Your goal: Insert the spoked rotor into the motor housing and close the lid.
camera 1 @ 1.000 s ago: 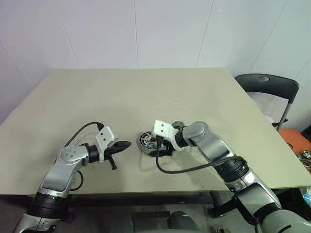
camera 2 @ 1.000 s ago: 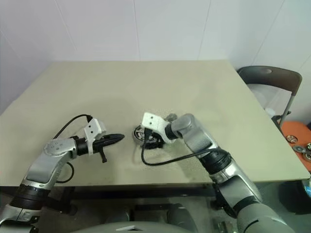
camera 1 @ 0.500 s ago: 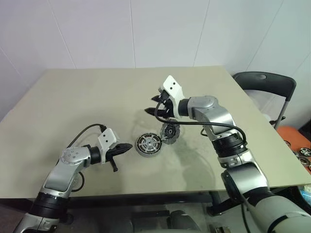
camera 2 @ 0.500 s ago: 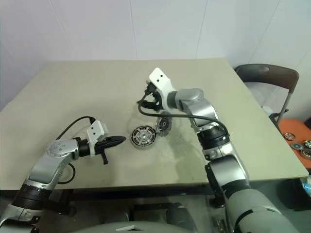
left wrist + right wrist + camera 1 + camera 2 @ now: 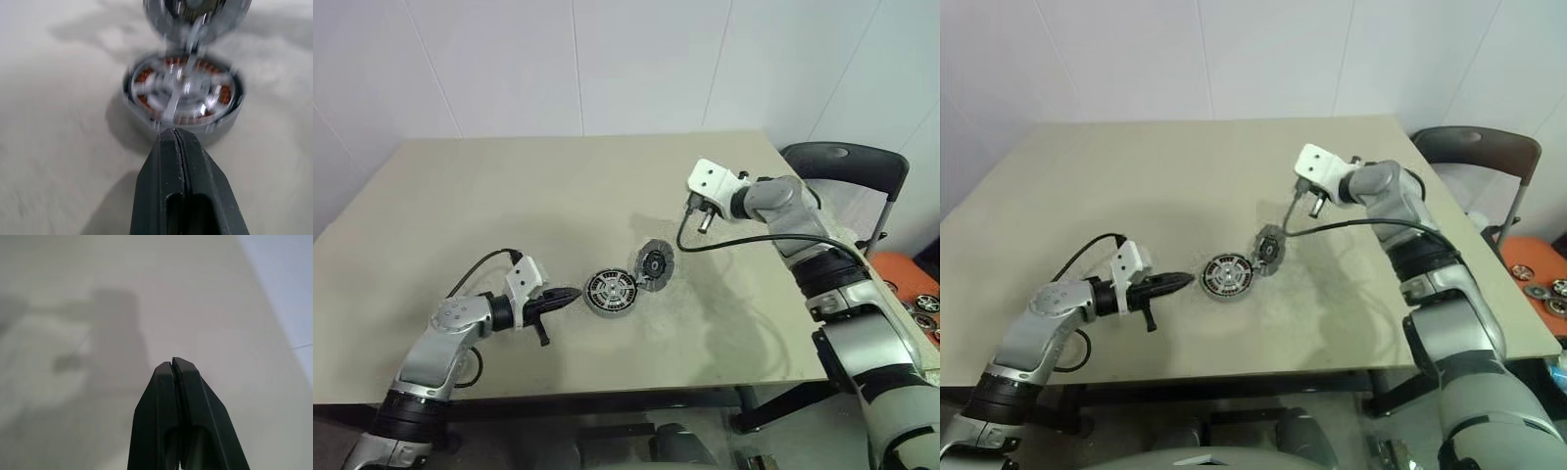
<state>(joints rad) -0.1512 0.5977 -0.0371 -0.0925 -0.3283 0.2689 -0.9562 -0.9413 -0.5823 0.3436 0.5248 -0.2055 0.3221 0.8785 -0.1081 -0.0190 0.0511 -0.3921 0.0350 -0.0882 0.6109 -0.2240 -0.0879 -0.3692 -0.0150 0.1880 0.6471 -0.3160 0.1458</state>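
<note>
Worktop (image 5: pixel 509 196): a beige top against a pale wall, carrying the motor parts near its middle.

Motor housing (image 5: pixel 611 291): lies flat on the worktop between the two arms; the left wrist view shows copper-coloured windings around its inside.

Spoked rotor (image 5: pixel 183 93): sits inside the housing, its silver spokes and hub showing over the windings.

Lid (image 5: pixel 655 263): a grey ribbed disc with a dark centre, standing tilted on its edge, leaning at the far right side of the housing and touching its rim; it is not closed over the housing.

Left pincer (image 5: pixel 570 294): both black fingers pressed together with nothing between them; the tip is low over the worktop, just beside the near left side of the housing, pointing at it. Whether the tip touches the housing wall cannot be told.

Right pincer (image 5: pixel 703 224): fingers pressed together and pinching nothing, seen plainly in the right wrist view (image 5: pixel 173 366); it is raised above the worktop, well apart from the lid and housing, towards the far right side.

Cables: a black cable (image 5: pixel 734 242) loops from the right wrist down along the forearm; another black cable (image 5: pixel 475 269) arcs over the left wrist.

Chair (image 5: pixel 847 166): dark seat and back beyond the right edge of the worktop.
</note>
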